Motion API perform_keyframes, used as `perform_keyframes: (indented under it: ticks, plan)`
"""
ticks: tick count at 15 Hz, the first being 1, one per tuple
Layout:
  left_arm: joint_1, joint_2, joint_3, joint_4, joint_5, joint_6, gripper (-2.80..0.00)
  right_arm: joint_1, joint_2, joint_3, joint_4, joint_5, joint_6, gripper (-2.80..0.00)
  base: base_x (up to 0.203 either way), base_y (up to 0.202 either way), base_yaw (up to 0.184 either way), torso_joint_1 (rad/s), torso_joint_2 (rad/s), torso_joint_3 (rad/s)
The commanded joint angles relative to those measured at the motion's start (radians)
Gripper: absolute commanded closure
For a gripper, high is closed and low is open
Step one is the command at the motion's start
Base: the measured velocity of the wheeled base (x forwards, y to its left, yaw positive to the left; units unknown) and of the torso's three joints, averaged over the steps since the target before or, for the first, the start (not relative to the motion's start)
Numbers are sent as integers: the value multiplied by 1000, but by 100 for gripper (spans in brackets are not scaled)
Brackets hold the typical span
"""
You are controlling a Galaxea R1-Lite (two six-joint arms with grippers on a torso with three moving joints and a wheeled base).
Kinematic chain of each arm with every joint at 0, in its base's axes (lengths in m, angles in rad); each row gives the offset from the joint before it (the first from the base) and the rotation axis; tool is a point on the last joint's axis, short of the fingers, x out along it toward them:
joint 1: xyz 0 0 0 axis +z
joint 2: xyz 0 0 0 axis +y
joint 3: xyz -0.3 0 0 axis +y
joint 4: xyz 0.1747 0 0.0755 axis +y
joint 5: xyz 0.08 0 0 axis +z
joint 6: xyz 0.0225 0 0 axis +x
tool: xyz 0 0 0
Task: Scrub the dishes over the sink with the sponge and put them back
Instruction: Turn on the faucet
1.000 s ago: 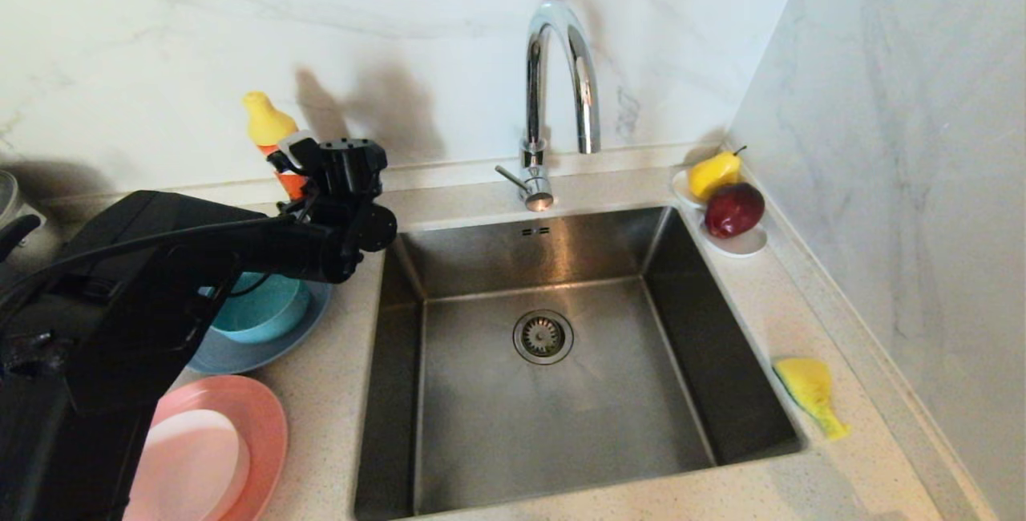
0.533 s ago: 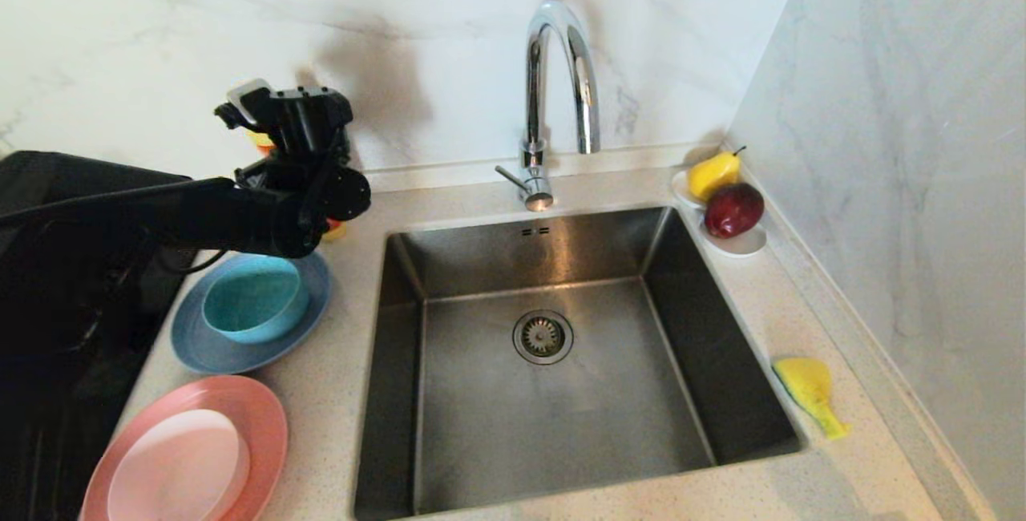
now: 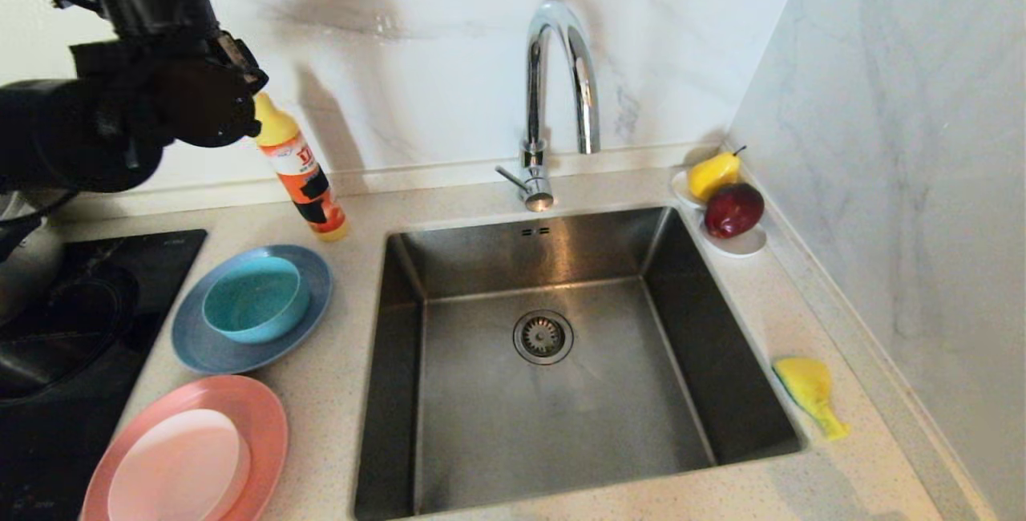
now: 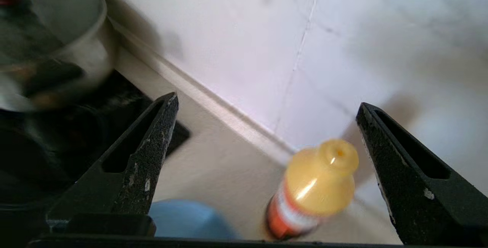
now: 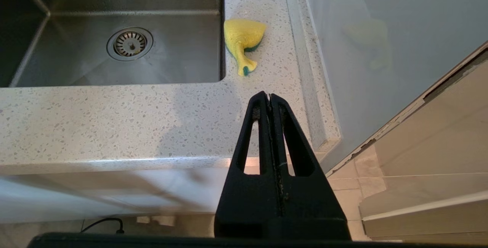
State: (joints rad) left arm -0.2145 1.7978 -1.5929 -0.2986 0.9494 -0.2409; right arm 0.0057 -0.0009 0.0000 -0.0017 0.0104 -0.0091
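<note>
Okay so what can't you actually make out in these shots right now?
- Pot, left wrist view: blurred, cut off by the picture's edge.
- Grey-blue plate, left wrist view: only a blurred sliver behind the gripper's base.
- Salmon-pink plate, head view: cut off by the bottom edge.
- Bottle label, head view: too small to read.

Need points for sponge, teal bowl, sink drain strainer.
sponge (image 3: 808, 389), head view, on its yellow face, on the counter right of the sink.
teal bowl (image 3: 255, 309), head view, on its inner bottom.
drain strainer (image 3: 543, 336), head view, on the grille at its centre.
</note>
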Motion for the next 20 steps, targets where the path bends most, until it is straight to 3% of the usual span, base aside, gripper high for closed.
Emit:
perform_keyframes:
  ticks: [1,5,8,9,13,15,16,17,20]
  plan:
    - [1,-174,34,91,-35,-2,0,0,-1,0,0,0,0,0,0,0,0,0,0,0]
    - [-1,-393,123,315,-134,58,0,0,-1,0,0,0,0,0,0,0,0,0,0,0]
    - [-7,-544,231,491,-259,107,0,0,-1,0,0,0,0,0,0,0,0,0,0,0]
    - [-9,-600,271,515,-336,112,0,0,-1,0,0,0,0,0,0,0,0,0,0,0]
    - [-11,-739,389,628,-852,109,0,0,-1,0,0,0,0,0,0,0,0,0,0,0]
    - [-11,-743,409,663,-1077,82,0,0,-1,0,0,0,0,0,0,0,0,0,0,0]
    - [-11,-713,413,666,-1154,71,0,0,-1,0,0,0,0,0,0,0,0,0,0,0]
    - [-11,-671,411,663,-1189,65,0,0,-1,0,0,0,0,0,0,0,0,0,0,0]
    - [-35,-492,400,557,-1215,43,0,0,-1,0,0,0,0,0,0,0,0,0,0,0]
